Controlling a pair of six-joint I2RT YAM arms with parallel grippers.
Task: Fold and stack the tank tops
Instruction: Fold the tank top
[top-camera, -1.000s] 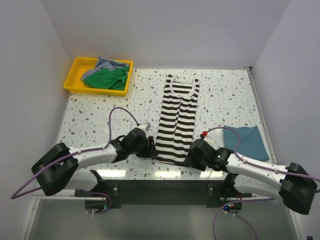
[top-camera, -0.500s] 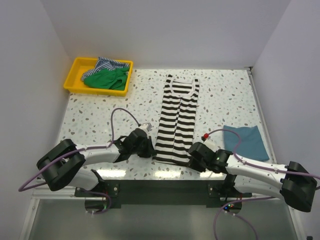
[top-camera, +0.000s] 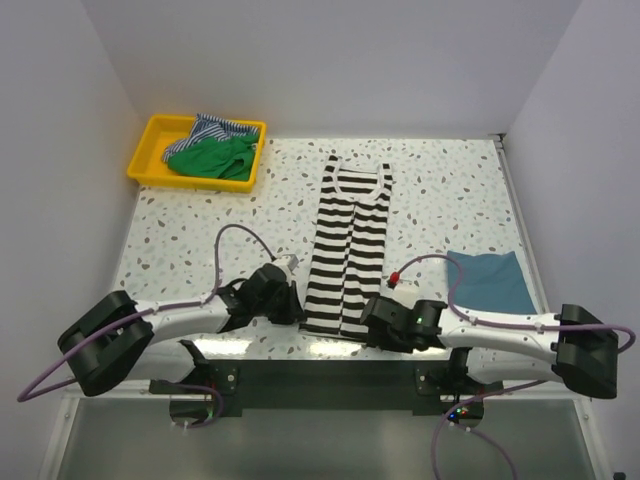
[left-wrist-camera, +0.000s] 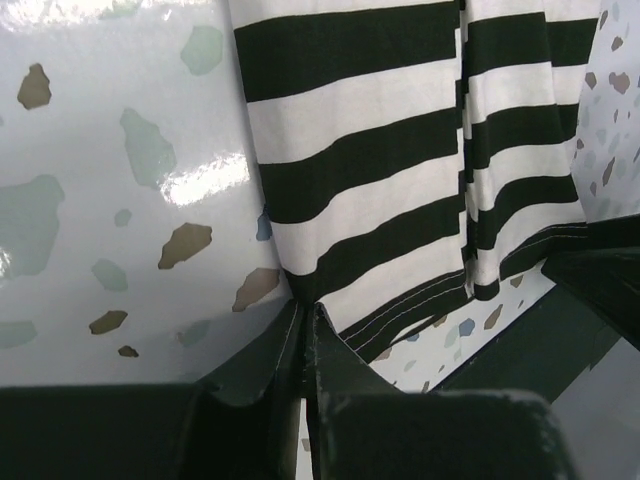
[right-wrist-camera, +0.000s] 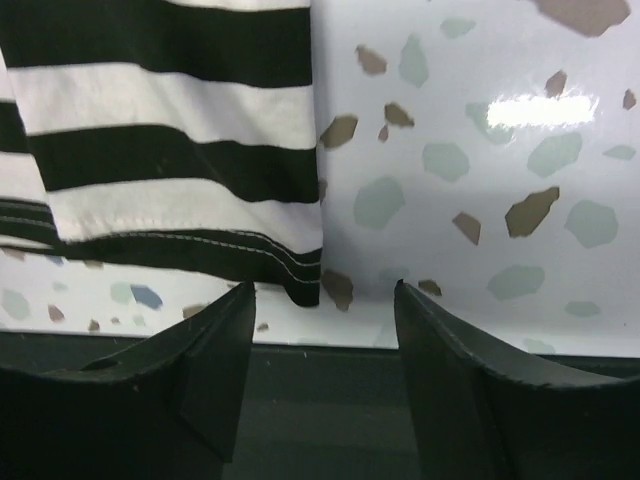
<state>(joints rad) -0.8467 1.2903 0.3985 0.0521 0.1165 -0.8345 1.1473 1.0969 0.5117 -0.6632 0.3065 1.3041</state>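
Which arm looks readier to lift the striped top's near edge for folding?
Left. The left claw is pinched shut on one near hem corner of the striped tank top; the right claw stands open, the other corner loose between its jaws.

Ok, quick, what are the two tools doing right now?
Left tool: closed, pinching the striped tank top hem corner.
Right tool: open, holding nothing.

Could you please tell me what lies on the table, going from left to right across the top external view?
yellow tray → black-and-white striped tank top → teal tank top
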